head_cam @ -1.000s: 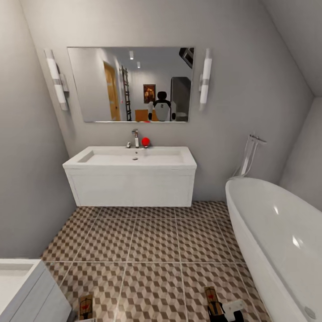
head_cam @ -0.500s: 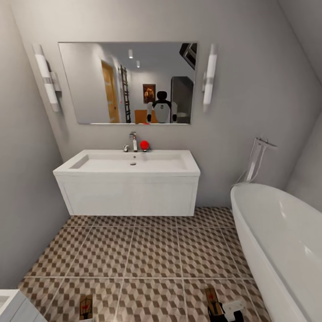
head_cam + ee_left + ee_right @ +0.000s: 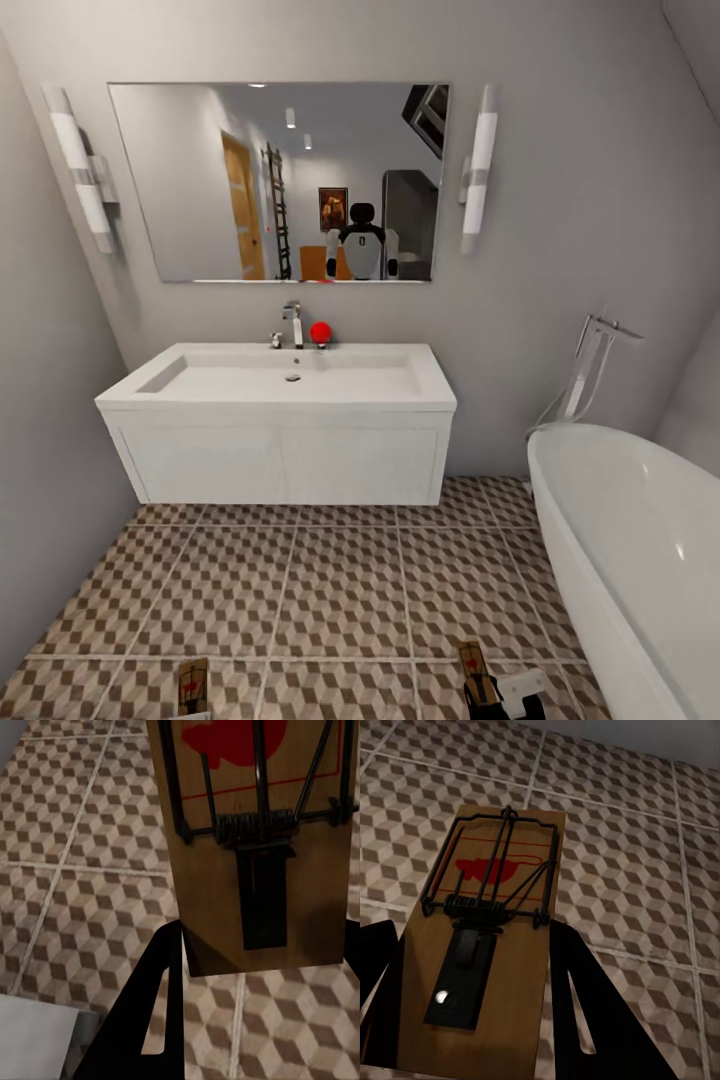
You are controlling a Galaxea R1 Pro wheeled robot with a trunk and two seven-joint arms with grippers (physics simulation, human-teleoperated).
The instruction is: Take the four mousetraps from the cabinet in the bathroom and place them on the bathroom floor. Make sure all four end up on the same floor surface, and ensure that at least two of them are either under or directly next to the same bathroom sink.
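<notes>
Two mousetraps held, one per tool, above the bathroom floor [image 3: 340,590].
Left tool [image 3: 247,967] clamps one mousetrap [image 3: 255,847]; right tool [image 3: 472,1020] clamps the other mousetrap [image 3: 487,945] (red spot, wire frame up). Both sit at the near edge of the head view; the sink [image 3: 285,380] stands far ahead, the bathtub [image 3: 640,540] at right.

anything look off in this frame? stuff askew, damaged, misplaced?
Nothing damaged or spilled. Each gripper holds a mousetrap above the bathroom floor: left mousetrap in the left gripper, right mousetrap in the right gripper. One oddity: a small red ball beside the faucet on the sink.
</notes>
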